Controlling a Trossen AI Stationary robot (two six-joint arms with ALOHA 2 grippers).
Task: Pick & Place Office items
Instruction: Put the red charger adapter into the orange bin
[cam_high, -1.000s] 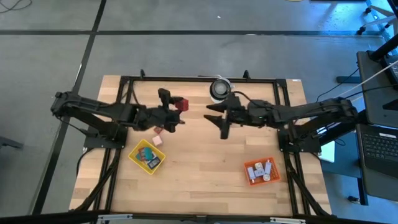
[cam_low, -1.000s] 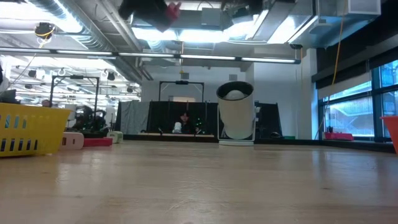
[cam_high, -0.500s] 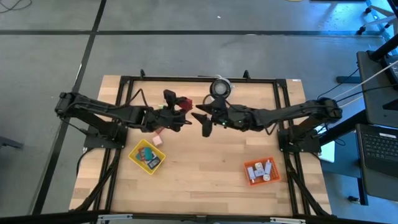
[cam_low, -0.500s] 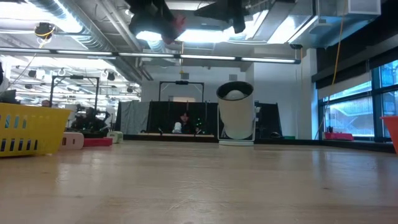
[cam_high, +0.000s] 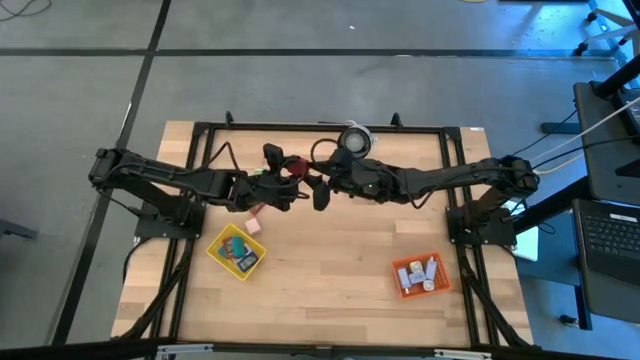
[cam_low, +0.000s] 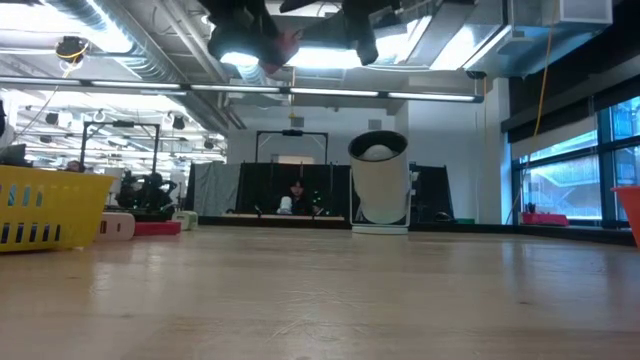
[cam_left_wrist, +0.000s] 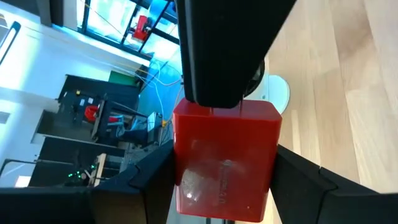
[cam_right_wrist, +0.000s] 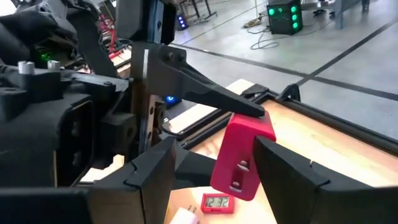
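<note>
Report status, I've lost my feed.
Left claw shut on red block, held aloft. Right claw open, fingers flanking the block for a handover. Only the block between them.

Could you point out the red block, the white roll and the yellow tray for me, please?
red block (cam_left_wrist: 225, 163): left wrist view, front face.
white roll (cam_low: 379, 180): low view, side wall.
yellow tray (cam_high: 222, 240): high view, left rim.

Solid red plastic block (cam_left_wrist: 225, 160); yellow slatted square tray (cam_high: 236, 250); orange square tray (cam_high: 420, 275); pale wooden table (cam_high: 330, 290).
</note>
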